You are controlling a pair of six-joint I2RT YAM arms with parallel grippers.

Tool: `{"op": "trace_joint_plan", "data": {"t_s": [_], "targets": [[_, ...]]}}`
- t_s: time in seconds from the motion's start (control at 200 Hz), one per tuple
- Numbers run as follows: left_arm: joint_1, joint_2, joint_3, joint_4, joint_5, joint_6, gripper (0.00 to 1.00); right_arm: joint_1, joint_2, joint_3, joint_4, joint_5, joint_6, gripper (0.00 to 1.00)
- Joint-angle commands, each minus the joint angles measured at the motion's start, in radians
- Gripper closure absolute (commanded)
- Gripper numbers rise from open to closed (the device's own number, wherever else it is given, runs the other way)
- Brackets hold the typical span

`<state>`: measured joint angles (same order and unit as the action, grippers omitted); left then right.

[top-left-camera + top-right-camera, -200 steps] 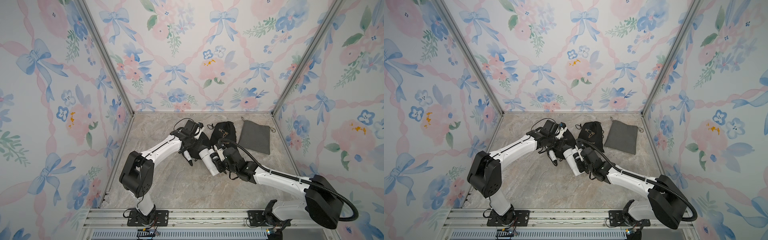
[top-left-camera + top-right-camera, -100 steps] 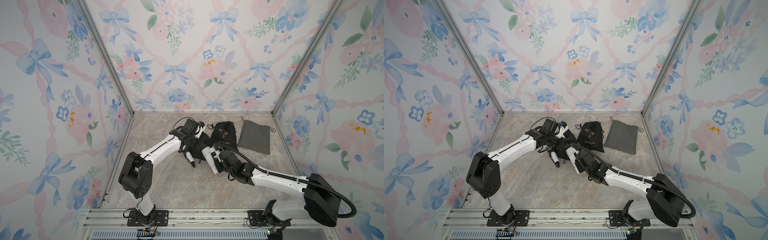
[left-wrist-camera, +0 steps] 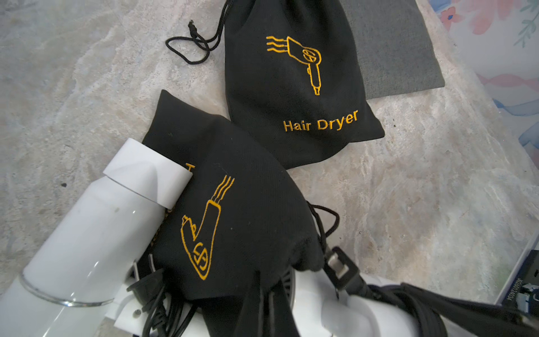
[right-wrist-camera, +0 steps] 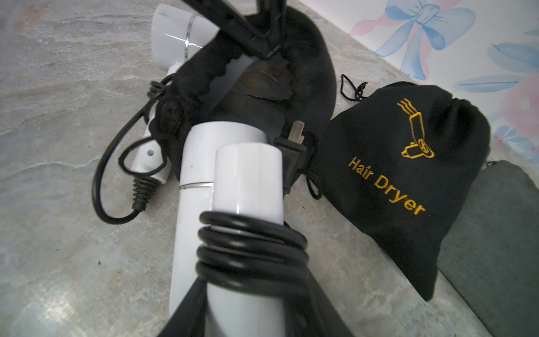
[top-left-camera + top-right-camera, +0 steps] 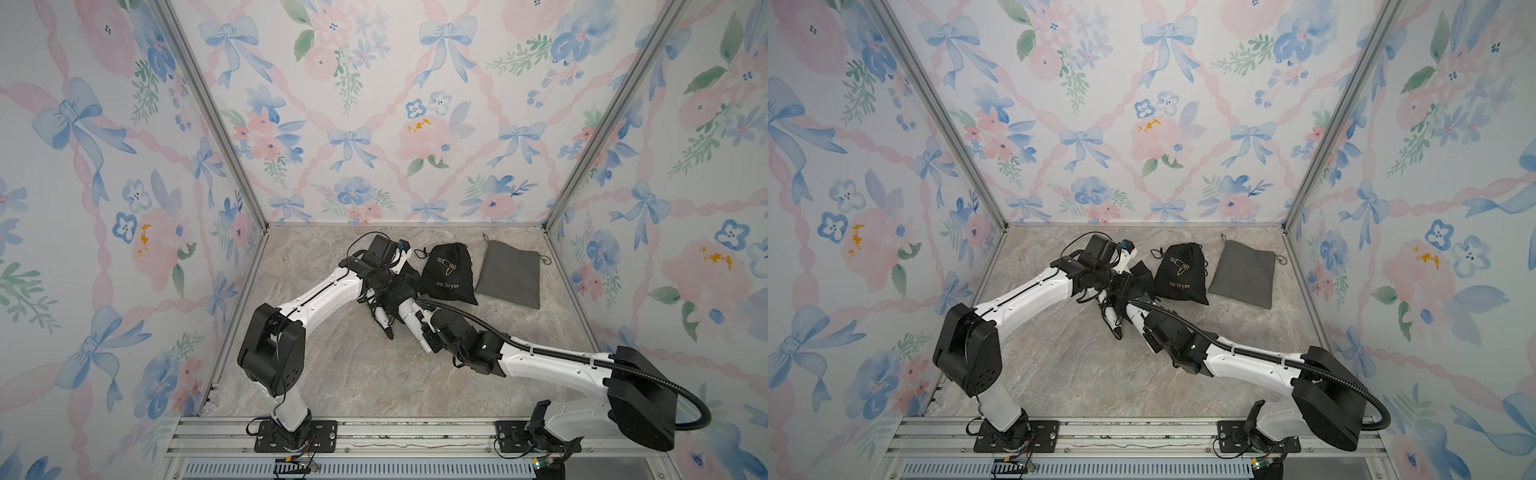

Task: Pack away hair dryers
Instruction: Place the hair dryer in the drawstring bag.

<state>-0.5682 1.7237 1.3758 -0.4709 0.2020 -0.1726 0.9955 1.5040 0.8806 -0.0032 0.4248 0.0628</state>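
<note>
Table [image 5: 374,374]: packing about one-third done, by appearance.
Grey pouch [image 5: 509,274], far right: flat, apparently empty.
Closed black pouch [image 5: 449,272], far centre: bulging, probably holds one dryer.
Open black pouch [image 3: 248,221], left of it: rim pinched in the closed left claw [image 4: 267,51].
Held white dryer [image 4: 248,181]: clamped in the right claw [image 5: 420,330], nose at that pouch's mouth, not yet inside.
Loose white dryer [image 3: 96,233]: on the table just left of the open pouch, unpacked.

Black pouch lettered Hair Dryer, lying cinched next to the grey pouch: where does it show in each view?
Top view: black Hair Dryer pouch near the back, about centre.
Top view: the pouch, same place, slightly further left.
Left wrist: the pouch, just beyond the open black pouch.
Right wrist: the pouch, beside the cord-wrapped white hair dryer.
Shared landmark: grey pouch, right beside it in all four.
</note>
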Motion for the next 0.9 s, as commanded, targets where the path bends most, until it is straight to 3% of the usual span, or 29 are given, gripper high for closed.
{"op": "trace_joint_plan", "data": {"t_s": [0.0,0.41,0.895], "targets": [[0.011,0.023,0.033,0.011,-0.007,-0.023,1.00,0.039,-0.086,-0.036,0.032,0.000,0.018,0.72],[-0.030,0.011,-0.038,0.013,-0.007,-0.013,1.00,0.036,-0.320,-0.136,-0.074,0.109,0.050,0.70],[-0.056,0.007,-0.034,0.013,0.045,-0.014,0.98,0.041,-0.165,-0.141,0.129,0.212,-0.043,0.71]]}}
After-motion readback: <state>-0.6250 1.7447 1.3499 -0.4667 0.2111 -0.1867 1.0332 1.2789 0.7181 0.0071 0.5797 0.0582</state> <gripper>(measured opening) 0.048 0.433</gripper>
